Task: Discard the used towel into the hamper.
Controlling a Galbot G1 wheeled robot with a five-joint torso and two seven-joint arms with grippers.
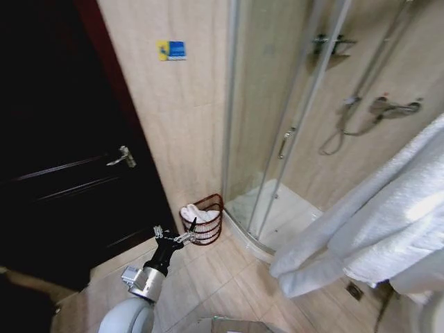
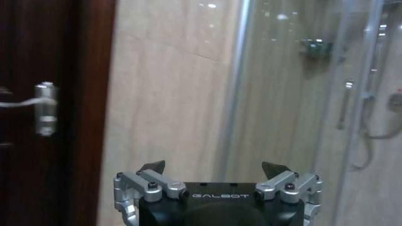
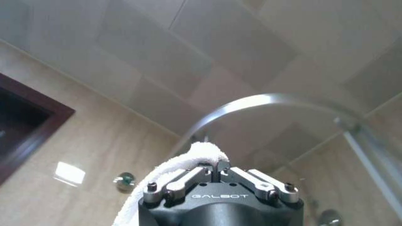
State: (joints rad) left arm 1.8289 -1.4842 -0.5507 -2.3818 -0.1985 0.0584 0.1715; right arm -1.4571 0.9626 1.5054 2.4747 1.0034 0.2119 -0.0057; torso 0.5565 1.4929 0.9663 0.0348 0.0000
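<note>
white towel [image 1: 374, 229] hangs big and soft on my right side in the head view, and it drapes down over the tan floor tiles [image 1: 229, 284]. i see the right gripper [image 3: 213, 165] in its own wrist view. its two fingers are pressed together on a fold of the white towel, and the cloth bunches up over the fingertips and falls down one side of the claw. that claw points up at the ceiling and at the curved rail [image 3: 264, 101] of the shower.

my left gripper [image 1: 175, 237] is held out low in front of me. its fingers are spread wide apart with nothing between them. in the head view it sits just in front of the hamper [image 1: 207, 220], near its rim.

i see the hamper standing on the floor against the tan wall [image 1: 180, 125], between the dark door [image 1: 62, 173] and the glass shower [image 1: 277, 125]. it is red-brown with open slats. something white [image 1: 190, 213] already lies inside it at the top.

the door handle [image 2: 44, 109] is silver.
</note>
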